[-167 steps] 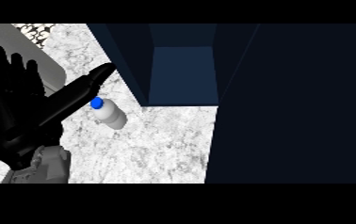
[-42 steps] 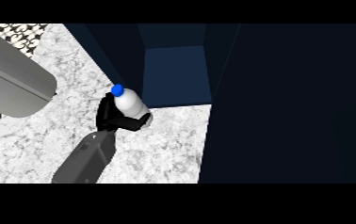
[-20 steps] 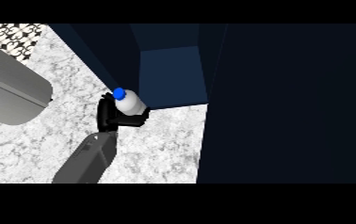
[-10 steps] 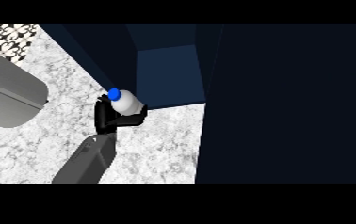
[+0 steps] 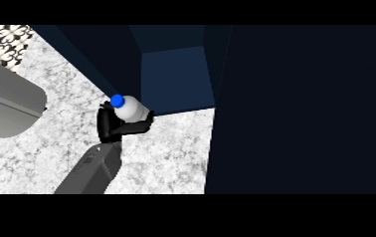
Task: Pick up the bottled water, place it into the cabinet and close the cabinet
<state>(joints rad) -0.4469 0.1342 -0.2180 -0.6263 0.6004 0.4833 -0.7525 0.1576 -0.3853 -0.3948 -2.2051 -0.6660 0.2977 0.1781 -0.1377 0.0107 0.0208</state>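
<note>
The hand (image 5: pixel 117 126) is curled round the lower body of the bottled water (image 5: pixel 129 108), which stands nearly upright, blue cap up, right at the front left corner of the open cabinet (image 5: pixel 178 76). It hangs over the marble surface (image 5: pixel 169 154) just outside the cabinet's opening. To do this well, carry the bottle further into the cabinet, clearing its left wall, and set it down level before letting go.
</note>
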